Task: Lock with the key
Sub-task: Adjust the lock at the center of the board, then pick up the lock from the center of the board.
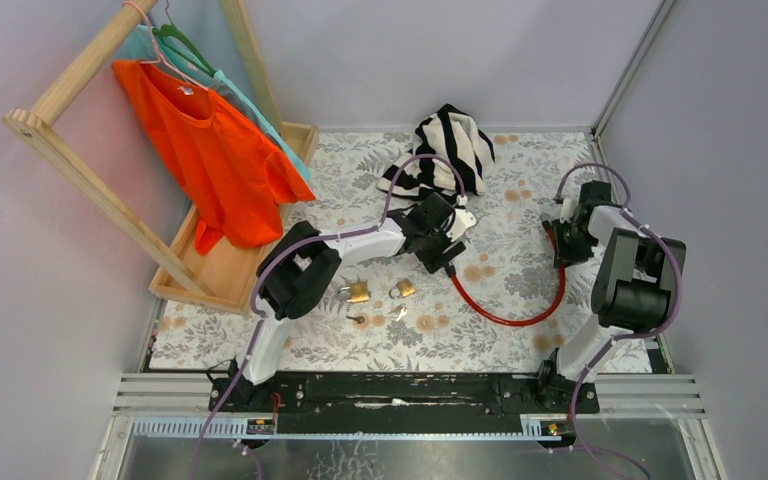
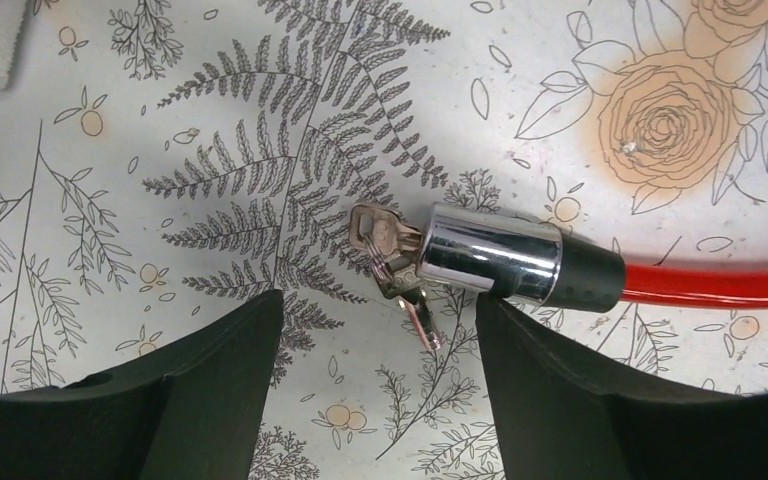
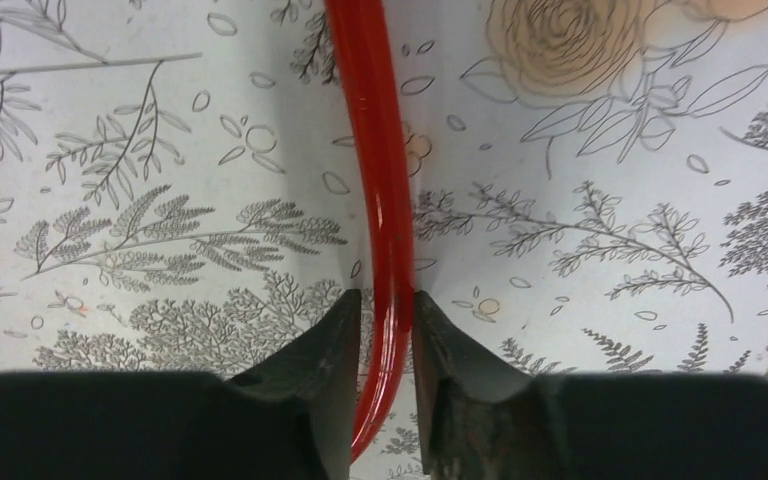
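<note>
A red cable lock lies curved on the floral cloth. Its chrome lock head has a key stuck in its end, with more keys hanging from the ring. In the left wrist view my left gripper stands open just short of the keys and touches nothing; it also shows from above. My right gripper straddles the red cable near its other end. Its jaws are narrow: one finger touches the cable and a thin gap shows at the other.
Two brass padlocks and loose keys lie by the left arm. A striped cloth sits at the back. A wooden rack holding an orange shirt stands at the left.
</note>
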`<state>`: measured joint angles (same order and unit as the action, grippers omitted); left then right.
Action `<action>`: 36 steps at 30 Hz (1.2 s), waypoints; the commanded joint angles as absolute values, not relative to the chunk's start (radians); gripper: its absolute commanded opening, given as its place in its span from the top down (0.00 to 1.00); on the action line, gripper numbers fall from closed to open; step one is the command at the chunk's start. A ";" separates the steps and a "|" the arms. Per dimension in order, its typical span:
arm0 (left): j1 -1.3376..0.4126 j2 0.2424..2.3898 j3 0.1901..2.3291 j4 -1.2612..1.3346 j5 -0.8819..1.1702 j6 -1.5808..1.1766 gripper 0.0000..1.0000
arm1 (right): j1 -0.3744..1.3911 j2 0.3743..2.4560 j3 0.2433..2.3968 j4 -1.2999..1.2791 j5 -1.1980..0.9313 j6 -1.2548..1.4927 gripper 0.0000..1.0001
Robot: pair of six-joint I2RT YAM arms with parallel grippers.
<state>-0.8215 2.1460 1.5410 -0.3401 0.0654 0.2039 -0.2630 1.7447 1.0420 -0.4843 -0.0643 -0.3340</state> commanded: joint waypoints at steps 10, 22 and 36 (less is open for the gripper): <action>-0.770 2.083 1.418 -0.367 0.006 0.210 0.09 | -0.258 1.623 1.008 -0.504 -0.120 -0.261 0.42; -0.760 1.969 1.348 -0.349 0.024 0.232 0.00 | -0.260 1.789 1.135 -0.442 -0.034 -0.312 0.38; -0.746 1.891 1.321 -0.377 0.049 0.244 0.00 | -0.294 1.852 1.151 -0.413 -0.055 -0.329 0.54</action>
<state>-0.7544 1.9301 1.3266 -0.3595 0.0380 0.2276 -0.2893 1.8225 1.1305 -0.4286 -0.0563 -0.3210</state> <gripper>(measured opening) 0.997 0.505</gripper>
